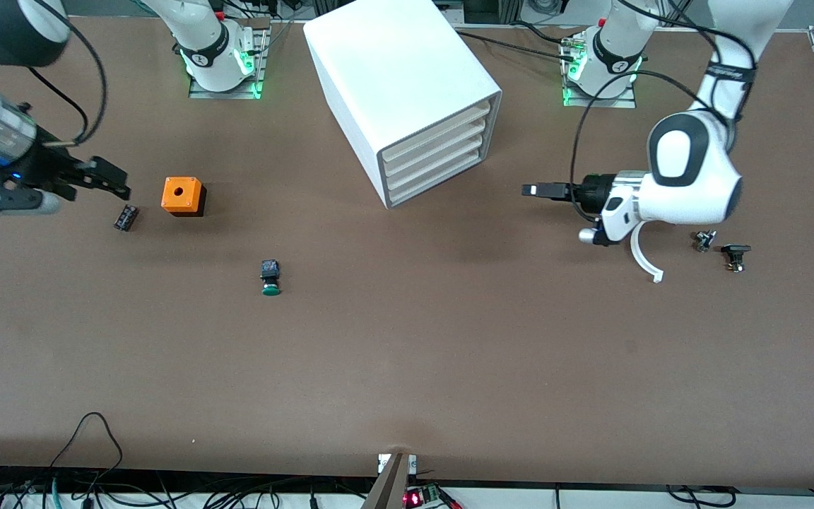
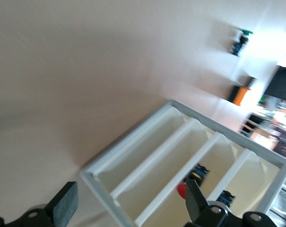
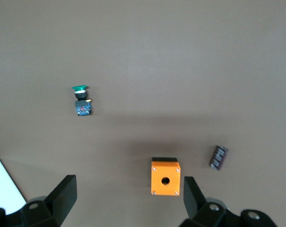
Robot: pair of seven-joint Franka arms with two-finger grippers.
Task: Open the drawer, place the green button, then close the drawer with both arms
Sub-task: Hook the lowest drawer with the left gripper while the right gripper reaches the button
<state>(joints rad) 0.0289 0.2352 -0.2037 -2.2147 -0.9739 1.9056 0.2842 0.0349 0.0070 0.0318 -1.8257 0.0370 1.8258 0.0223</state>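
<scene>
We judge the button (image 1: 270,277) light, rigid and prone to tipping, best pinched across its black body. It lies well apart from the shut drawer (image 1: 441,177). Both claws are released and empty: the left gripper (image 1: 533,189) faces the cabinet (image 1: 400,78), and the right gripper (image 1: 107,178) hovers high near the orange box.

The left gripper (image 2: 126,210) was open wide. It faced the white cabinet (image 2: 133,156). The green button (image 2: 240,41) lay on the table (image 2: 76,71).

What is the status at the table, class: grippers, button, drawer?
Both grippers open, left gripper facing cabinet, right gripper high near orange box. Button untouched on table. Drawer shut.
</scene>
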